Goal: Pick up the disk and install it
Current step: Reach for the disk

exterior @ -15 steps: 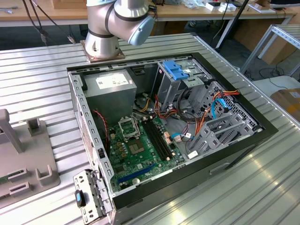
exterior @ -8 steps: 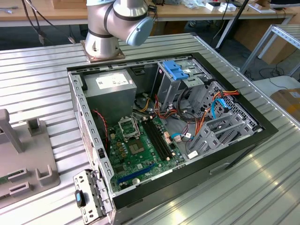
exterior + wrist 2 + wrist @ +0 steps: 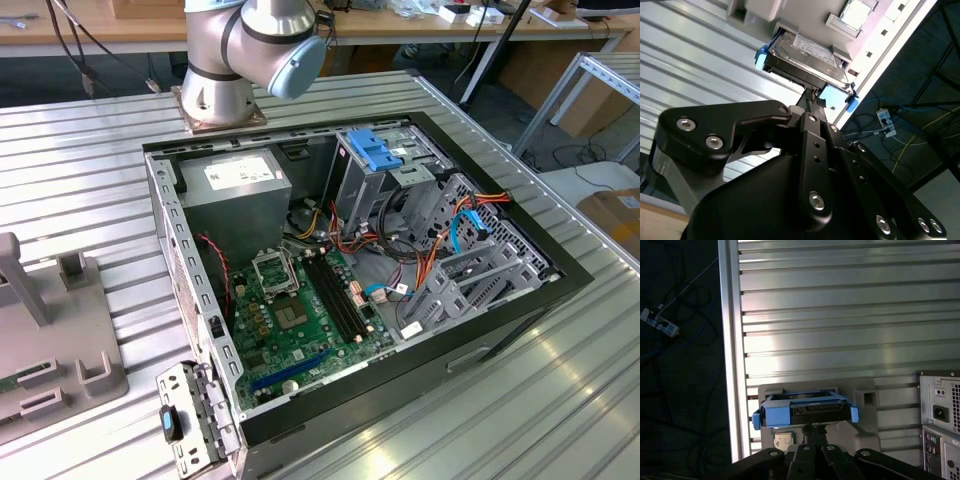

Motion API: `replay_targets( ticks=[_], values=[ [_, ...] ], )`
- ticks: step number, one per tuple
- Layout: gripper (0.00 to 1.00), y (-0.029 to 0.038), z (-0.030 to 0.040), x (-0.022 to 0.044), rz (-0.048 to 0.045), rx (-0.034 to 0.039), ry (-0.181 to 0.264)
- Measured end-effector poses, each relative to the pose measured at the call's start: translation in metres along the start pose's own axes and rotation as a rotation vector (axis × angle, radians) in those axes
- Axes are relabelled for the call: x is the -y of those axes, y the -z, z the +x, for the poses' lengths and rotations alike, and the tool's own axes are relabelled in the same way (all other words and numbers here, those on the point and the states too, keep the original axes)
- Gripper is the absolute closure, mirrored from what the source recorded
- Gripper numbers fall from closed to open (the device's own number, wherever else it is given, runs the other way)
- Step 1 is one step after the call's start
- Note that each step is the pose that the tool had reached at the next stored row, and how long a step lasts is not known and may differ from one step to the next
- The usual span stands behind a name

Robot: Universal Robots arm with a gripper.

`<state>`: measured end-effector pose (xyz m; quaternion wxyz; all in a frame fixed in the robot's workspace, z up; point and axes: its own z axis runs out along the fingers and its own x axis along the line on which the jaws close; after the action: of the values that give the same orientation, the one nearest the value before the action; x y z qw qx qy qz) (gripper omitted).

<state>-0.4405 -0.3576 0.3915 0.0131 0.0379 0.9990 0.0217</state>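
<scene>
Logged ribbed metal bench (image 3: 90, 150); wooden table (image 3: 100, 25) behind in exterior view; dark floor (image 3: 680, 400) with cables (image 3: 699, 332) and one power strip (image 3: 660, 326) in first wrist view. Counted: one open PC case (image 3: 560, 290), one arm (image 3: 240, 40), one grey holder (image 3: 867, 392), one disk (image 3: 805, 410). Found disk seated in holder near bench edge, tool (image 3: 815, 429) just beside its blue frame. Tool clenched.
</scene>
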Motion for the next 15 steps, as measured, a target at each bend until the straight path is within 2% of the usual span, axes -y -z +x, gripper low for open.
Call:
replay_targets(
  ticks=[3,7,9,14,15],
  values=[
    [0.89,0.0001,0.0036,0.0002,0.0000,0.0000,0.000],
    [0.89,0.0000,0.0178,0.0014,0.0000,0.0001,-0.001],
    [0.89,-0.0001,0.0216,0.0016,0.0001,0.0002,-0.002],
    [0.89,-0.0001,0.0223,0.0017,0.0005,0.0002,-0.002],
    [0.89,-0.0002,0.0223,0.0016,0.0009,-0.0047,-0.002]
  ],
)
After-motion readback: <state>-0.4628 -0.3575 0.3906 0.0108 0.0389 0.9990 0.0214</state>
